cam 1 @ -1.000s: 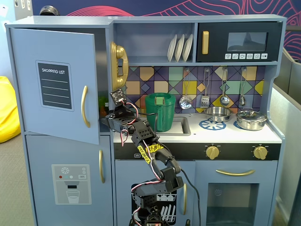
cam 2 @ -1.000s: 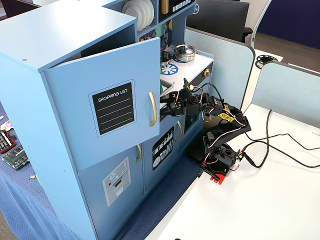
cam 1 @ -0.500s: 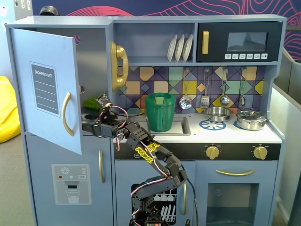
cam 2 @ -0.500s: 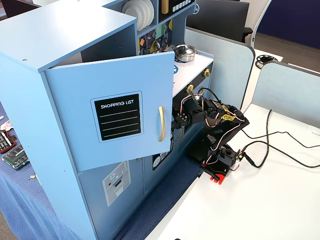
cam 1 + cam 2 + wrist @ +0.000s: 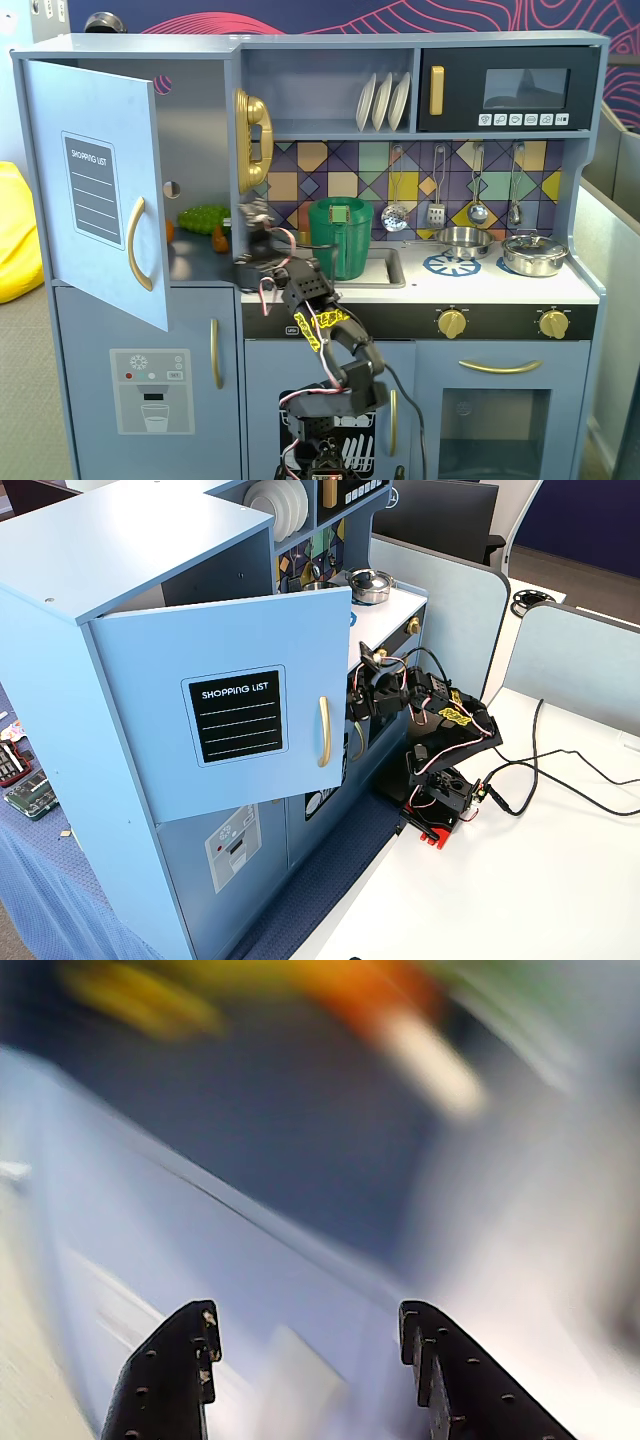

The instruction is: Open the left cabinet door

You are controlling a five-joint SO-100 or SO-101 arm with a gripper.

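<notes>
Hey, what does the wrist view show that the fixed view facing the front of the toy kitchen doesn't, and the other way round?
Only the wrist view shows the black claw close up, jaws apart with nothing between them, over blurred blue surfaces.

Only the front fixed view shows the blue-grey shopping-list door swung open, its curved gold handle, the green plastic pitcher and the silver pot.

Both share the claw, raised beside the open cupboard.
</notes>
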